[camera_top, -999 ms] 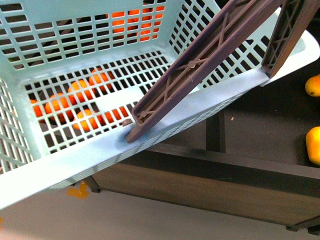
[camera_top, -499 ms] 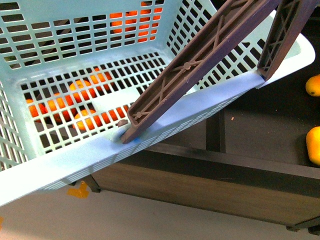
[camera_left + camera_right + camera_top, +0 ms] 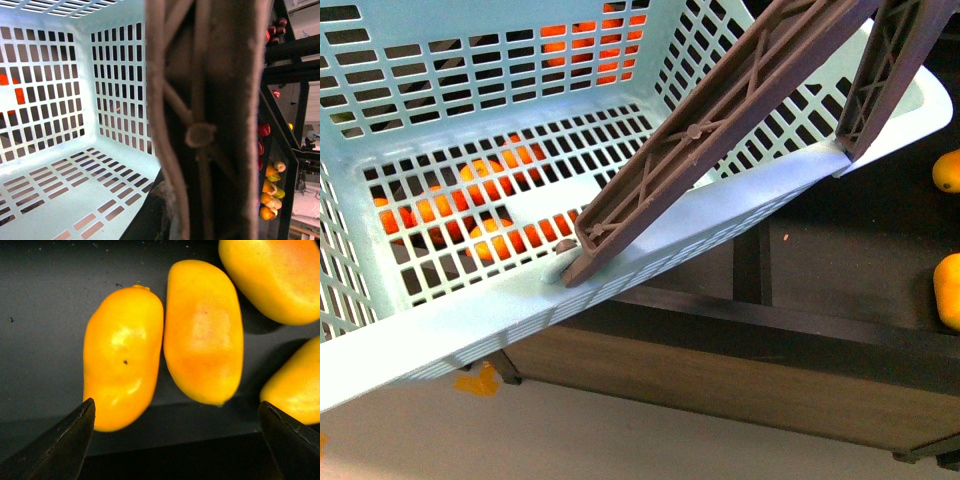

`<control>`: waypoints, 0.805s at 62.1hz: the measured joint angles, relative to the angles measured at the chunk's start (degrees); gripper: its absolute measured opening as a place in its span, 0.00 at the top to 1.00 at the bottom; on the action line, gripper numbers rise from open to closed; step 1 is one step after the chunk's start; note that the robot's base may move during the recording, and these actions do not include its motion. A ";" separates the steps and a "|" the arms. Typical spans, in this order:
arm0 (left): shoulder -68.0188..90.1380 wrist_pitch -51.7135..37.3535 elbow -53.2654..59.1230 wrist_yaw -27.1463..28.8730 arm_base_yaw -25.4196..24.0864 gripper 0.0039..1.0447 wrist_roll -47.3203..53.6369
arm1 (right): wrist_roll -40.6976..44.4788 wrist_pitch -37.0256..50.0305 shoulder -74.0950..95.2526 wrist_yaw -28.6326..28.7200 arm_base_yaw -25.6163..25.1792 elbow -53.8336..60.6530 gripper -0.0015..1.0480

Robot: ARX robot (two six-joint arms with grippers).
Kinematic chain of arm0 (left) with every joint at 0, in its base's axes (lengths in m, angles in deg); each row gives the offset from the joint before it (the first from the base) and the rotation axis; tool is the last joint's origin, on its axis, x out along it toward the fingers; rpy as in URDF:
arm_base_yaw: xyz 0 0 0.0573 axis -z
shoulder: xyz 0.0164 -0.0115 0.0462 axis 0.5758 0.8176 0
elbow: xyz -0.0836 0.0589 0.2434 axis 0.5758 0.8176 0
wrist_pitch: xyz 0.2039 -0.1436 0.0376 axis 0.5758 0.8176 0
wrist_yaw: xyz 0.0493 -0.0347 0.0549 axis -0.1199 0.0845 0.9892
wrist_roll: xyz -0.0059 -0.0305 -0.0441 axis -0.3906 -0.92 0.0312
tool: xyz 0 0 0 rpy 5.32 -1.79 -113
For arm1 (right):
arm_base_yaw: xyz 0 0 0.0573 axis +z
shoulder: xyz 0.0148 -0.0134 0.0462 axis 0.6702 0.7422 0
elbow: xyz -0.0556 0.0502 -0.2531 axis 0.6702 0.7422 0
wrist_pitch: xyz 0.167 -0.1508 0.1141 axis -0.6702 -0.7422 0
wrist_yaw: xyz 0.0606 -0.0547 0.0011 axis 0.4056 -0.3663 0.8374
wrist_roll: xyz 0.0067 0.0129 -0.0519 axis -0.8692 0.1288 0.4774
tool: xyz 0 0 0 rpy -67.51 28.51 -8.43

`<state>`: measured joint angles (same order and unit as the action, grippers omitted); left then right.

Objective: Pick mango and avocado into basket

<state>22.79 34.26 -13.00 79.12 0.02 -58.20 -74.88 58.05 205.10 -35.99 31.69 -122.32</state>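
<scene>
Dark shelf (image 3: 40, 315) bears mango (image 3: 202, 332) just beyond spread right end effector (image 3: 175, 406).

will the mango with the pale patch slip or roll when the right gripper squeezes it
Probably a bit slippery: the mango with the pale patch has smooth, glossy skin. Being rounded and oblong on the flat dark shelf, it may roll or twist. The speckled mango lies close beside it, so the open right gripper will likely nudge that too.

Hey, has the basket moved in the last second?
Yes, slightly. The basket has shifted left in the front view: its handle foot now sits farther from the shelf divider.
</scene>
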 joint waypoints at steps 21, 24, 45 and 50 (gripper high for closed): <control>0.00 0.00 0.00 -0.11 0.02 0.96 0.00 | -0.39 -1.84 7.08 2.25 1.16 -7.41 0.08; 0.00 0.00 0.00 -0.02 0.00 0.96 0.02 | -0.46 -2.05 8.02 2.67 1.33 -8.26 0.08; 0.00 0.00 0.00 0.00 0.02 0.96 0.00 | -1.95 -5.01 11.41 4.94 2.40 -14.16 0.08; 0.00 0.00 0.00 -0.02 0.02 0.96 0.02 | -2.34 -5.70 12.11 5.35 2.56 -15.28 0.08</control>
<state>22.79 34.26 -13.00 79.10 0.04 -58.18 -77.22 52.35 217.21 -30.64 34.25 -137.59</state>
